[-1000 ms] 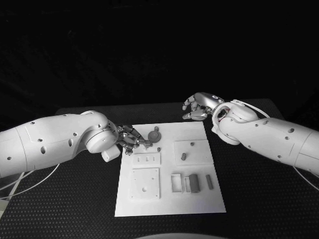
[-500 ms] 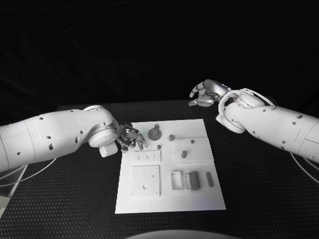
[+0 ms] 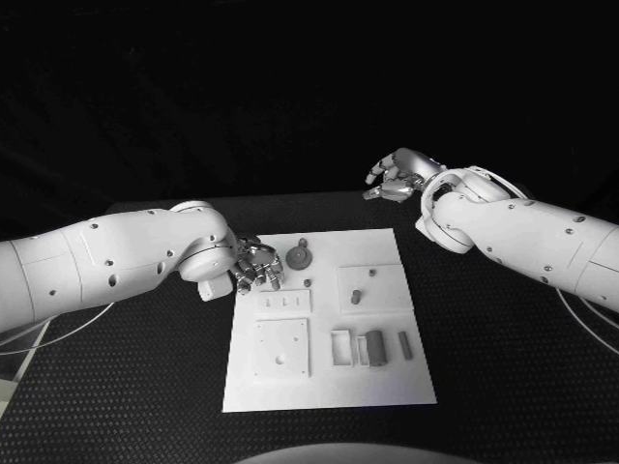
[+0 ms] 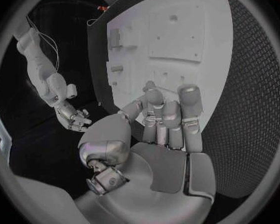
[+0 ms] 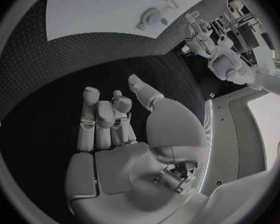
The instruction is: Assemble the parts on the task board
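At the centre of the black textured surface lay the flat white rectangular task board, long axis running from 12 to 6 o'clock in the head view. On the board, a round grey disc-shaped part with a short stem sat near the 11 o'clock corner. A small grey peg part and a second small grey peg part stood on the raised square plate at about 1 o'clock from board centre. A dark grey upright block part and a slim grey bar part sat at roughly 4 o'clock, beside a white open rectangular frame. Two further raised white plates occupied the 9 and 7 o'clock side.

The silver many-fingered left hand hovered at the board's 10 o'clock edge, just beside the disc part. In the left wrist view the left hand had its fingers held close together and partly extended, nothing in them: released.

The silver many-fingered right hand was raised off the board at 1 o'clock, well apart from the parts. In the right wrist view its fingers were loosely curled with the palm empty; grasping nothing.
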